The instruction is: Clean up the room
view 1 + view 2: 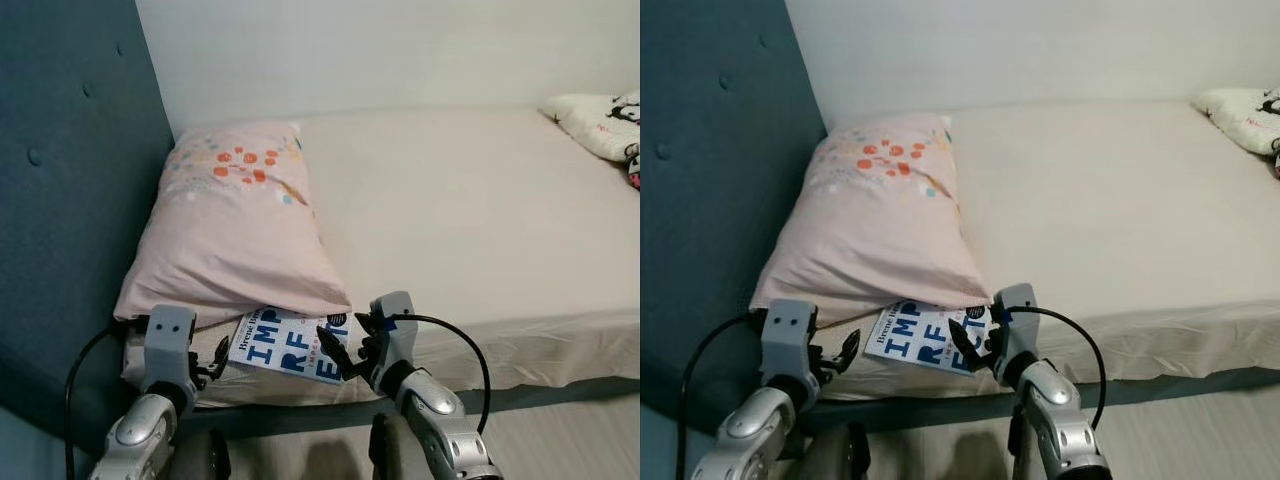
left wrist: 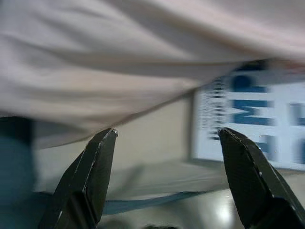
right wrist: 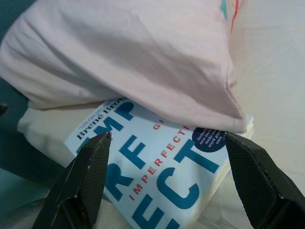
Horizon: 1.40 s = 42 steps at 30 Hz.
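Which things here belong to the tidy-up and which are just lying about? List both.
Part of the job:
- book, tucked partly under the pillow at the bed's near edge
- pink pillow, lying on top of it
- right tool, open, at the book's edge
- left tool, open, beside the book

Just lying about:
- white patterned pillow at the far corner
- blue headboard

Pink orange-dotted pillow point(image 1: 235, 225); white blue-lettered book point(image 1: 290, 343).
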Available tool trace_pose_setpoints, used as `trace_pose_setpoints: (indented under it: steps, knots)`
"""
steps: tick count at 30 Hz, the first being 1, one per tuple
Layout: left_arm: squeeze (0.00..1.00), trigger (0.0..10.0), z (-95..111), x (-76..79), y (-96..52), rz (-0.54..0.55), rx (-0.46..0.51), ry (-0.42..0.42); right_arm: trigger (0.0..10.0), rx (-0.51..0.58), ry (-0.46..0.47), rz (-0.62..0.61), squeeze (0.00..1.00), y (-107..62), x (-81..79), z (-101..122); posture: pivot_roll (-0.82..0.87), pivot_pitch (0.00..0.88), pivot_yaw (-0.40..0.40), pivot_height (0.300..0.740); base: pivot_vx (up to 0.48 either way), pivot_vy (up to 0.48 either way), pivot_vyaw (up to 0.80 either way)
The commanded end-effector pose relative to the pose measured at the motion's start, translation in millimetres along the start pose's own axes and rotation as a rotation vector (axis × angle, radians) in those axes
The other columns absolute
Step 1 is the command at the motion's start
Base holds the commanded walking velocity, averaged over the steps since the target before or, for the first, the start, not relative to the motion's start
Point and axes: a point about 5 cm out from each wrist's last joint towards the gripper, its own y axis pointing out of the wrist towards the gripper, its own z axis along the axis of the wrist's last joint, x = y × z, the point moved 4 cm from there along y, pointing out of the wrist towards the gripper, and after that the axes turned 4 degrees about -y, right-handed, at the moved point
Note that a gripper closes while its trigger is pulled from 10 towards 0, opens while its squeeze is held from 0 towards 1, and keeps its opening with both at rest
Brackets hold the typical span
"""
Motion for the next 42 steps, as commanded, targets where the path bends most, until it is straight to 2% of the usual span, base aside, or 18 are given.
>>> trace_pose_setpoints:
  steps: [1, 8, 9, 14, 16, 19, 20, 21, 22, 23, 24, 25, 26, 29, 31, 37, 40, 42]
  knots:
    - [0.00, 10.0, -3.4, -8.2, -0.2, 0.010, -0.012, 0.045, 10.0, -0.011, 0.001, -0.005, 0.00, 0.3, 3.3, -1.5, 0.05, 0.190, -0.037, 0.545, 0.000, 0.000, 0.00]
    - [0.00, 10.0, 5.4, -13.4, 10.9, -0.020, 0.005, 0.136, 10.0, -0.001, 0.000, 0.026, 0.00, 4.5, 2.0, 2.8, 0.05, 0.204, -0.042, 0.530, 0.000, 0.000, 0.00]
    - [0.00, 10.0, 9.5, -9.8, 20.6, -0.073, 0.008, 0.214, 10.0, 0.003, -0.012, 0.030, 0.00, 9.1, 1.6, 6.6, 0.05, 0.228, -0.039, 0.525, 0.000, 0.000, 0.00]
    - [0.00, 10.0, 10.8, -4.7, 31.7, -0.149, 0.000, 0.332, 10.0, 0.001, -0.030, 0.031, 0.00, 14.4, 2.4, 10.4, 0.05, 0.247, -0.038, 0.525, 0.000, 0.000, 0.00]
    - [0.97, 10.0, 12.5, -1.9, 38.1, -0.224, -0.007, 0.416, 10.0, 0.008, -0.044, 0.034, 0.00, 18.0, 3.8, 16.3, 0.03, 0.287, -0.033, 0.525, 0.000, 0.000, 0.00]
    - [1.00, 10.0, 16.8, -2.7, 44.1, -0.265, -0.012, 0.462, 10.0, 0.018, -0.057, 0.038, 0.00, 20.6, 5.4, 22.8, 0.02, 0.309, -0.034, 0.525, 0.000, 0.000, 0.00]
    - [1.00, 10.0, 16.8, -2.7, 44.1, -0.265, -0.012, 0.462, 10.0, 0.018, -0.057, 0.038, 0.00, 20.6, 5.4, 22.8, 0.02, 0.309, -0.034, 0.525, 0.000, 0.000, 0.00]
    - [1.00, 8.5, 20.1, -4.0, 47.0, -0.273, -0.012, 0.488, 10.0, 0.023, -0.064, 0.040, 0.00, 21.3, 6.3, 26.1, 0.02, 0.320, -0.033, 0.525, 0.000, 0.000, 0.00]
    - [1.00, 8.5, 20.1, -4.0, 47.0, -0.273, -0.012, 0.488, 10.0, 0.023, -0.064, 0.040, 0.00, 21.3, 6.3, 26.1, 0.02, 0.320, -0.033, 0.525, 0.000, 0.000, 0.00]
    - [1.00, 4.9, 22.0, -4.5, 49.2, -0.291, -0.017, 0.502, 10.0, 0.028, -0.067, 0.042, 0.00, 22.1, 7.1, 29.2, 0.01, 0.323, -0.034, 0.525, 0.000, 0.000, 0.00]
    - [1.00, 4.9, 22.0, -4.5, 49.2, -0.291, -0.017, 0.502, 10.0, 0.028, -0.067, 0.042, 0.00, 22.1, 7.1, 29.2, 0.01, 0.323, -0.034, 0.525, 0.000, 0.000, 0.00]
    - [0.95, 0.0, 25.9, -6.6, 53.1, -0.308, -0.023, 0.528, 10.0, 0.037, -0.073, 0.046, 0.00, 23.7, 7.9, 34.4, 0.00, 0.346, -0.036, 0.525, 0.000, 0.000, 0.00]
    - [0.00, 0.0, 29.4, -8.8, 56.2, -0.318, -0.029, 0.553, 10.0, 0.043, -0.080, 0.052, 0.00, 24.4, 8.0, 38.2, 0.00, 0.353, -0.038, 0.525, 0.000, 0.000, 0.00]
    - [0.00, 0.0, 31.7, -10.3, 58.1, -0.324, -0.033, 0.567, 10.0, 0.048, -0.084, 0.055, 0.00, 24.7, 7.9, 40.5, 0.00, 0.353, -0.038, 0.525, 0.000, 0.000, 0.00]
    - [0.00, 0.0, 34.4, -13.0, 62.7, -0.325, -0.039, 0.624, 10.0, 0.051, -0.087, 0.062, 0.00, 25.0, 7.4, 41.9, 0.00, 0.353, -0.040, 0.525, 0.000, 0.000, 0.00]
    - [0.00, 0.0, 33.4, -13.3, 66.5, -0.431, -0.084, 0.719, 10.0, 0.051, -0.089, 0.077, 0.00, 23.9, 4.0, 41.1, -0.01, 0.357, -0.036, 0.525, 0.000, 0.000, 0.00]
    - [0.00, 0.0, 33.9, -13.7, 67.1, -0.438, -0.086, 0.724, 10.0, 0.052, -0.088, 0.078, 0.00, 23.6, 3.9, 41.0, -0.01, 0.357, -0.036, 0.525, 0.000, 0.000, 0.00]
    - [0.00, 0.0, 36.4, -13.2, 63.7, -0.527, -0.109, 0.715, 10.0, 0.051, -0.086, 0.080, 0.00, 21.2, 3.7, 40.0, -0.01, 0.353, -0.035, 0.525, 0.000, 0.000, 0.00]
